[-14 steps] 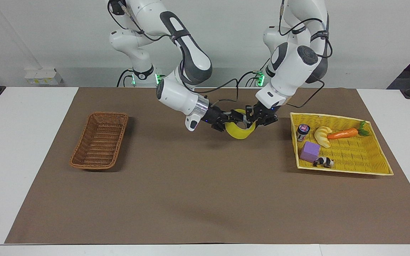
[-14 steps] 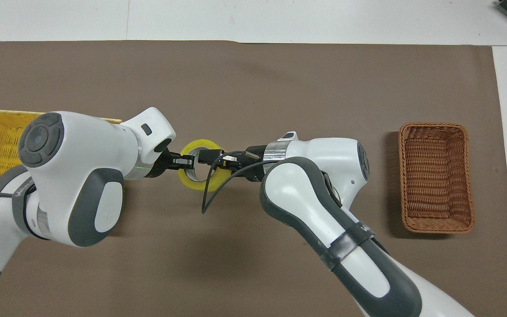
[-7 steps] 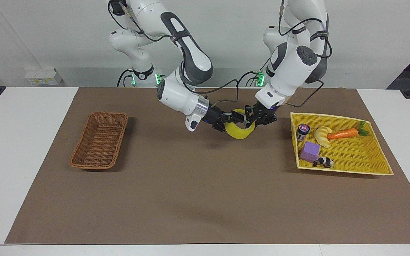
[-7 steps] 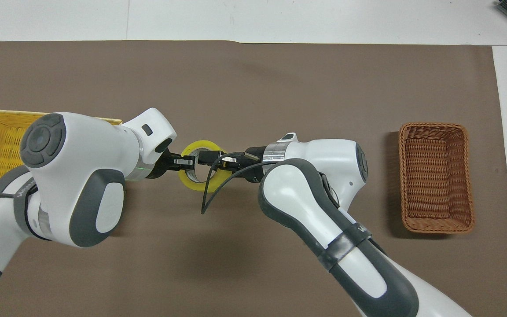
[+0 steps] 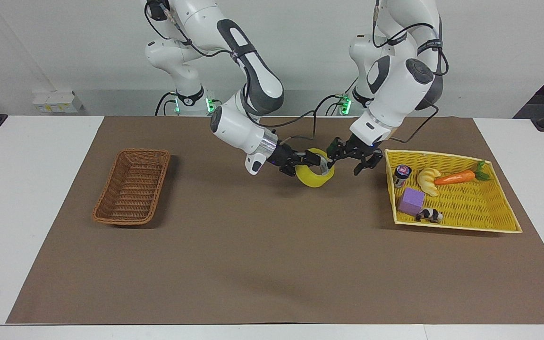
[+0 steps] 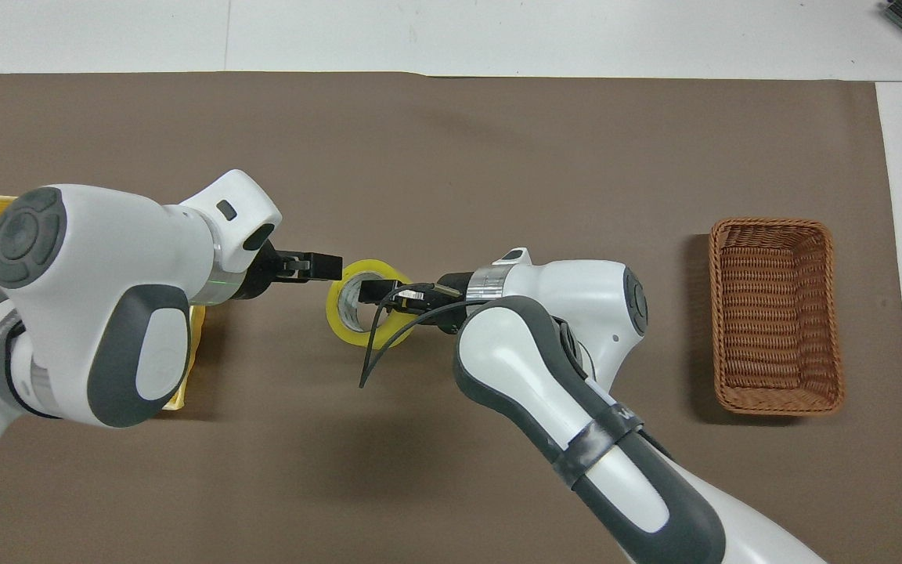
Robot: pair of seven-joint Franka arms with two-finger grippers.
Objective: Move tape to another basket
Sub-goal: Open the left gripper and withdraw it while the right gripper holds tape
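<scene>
Left pincer (image 5: 350, 159) off tilted tape (image 5: 316, 177)

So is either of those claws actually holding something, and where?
Yes: the right gripper holds the tape by its ring wall, up over the brown mat. The left gripper is open beside it, holding nothing.

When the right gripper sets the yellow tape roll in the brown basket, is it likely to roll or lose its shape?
The tape roll, held by the right gripper, is a round ring, so on edge it could roll. Its grey-white core suggests it stays stiff. The wicker basket has raised sloping sides, which should probably stop it.
</scene>
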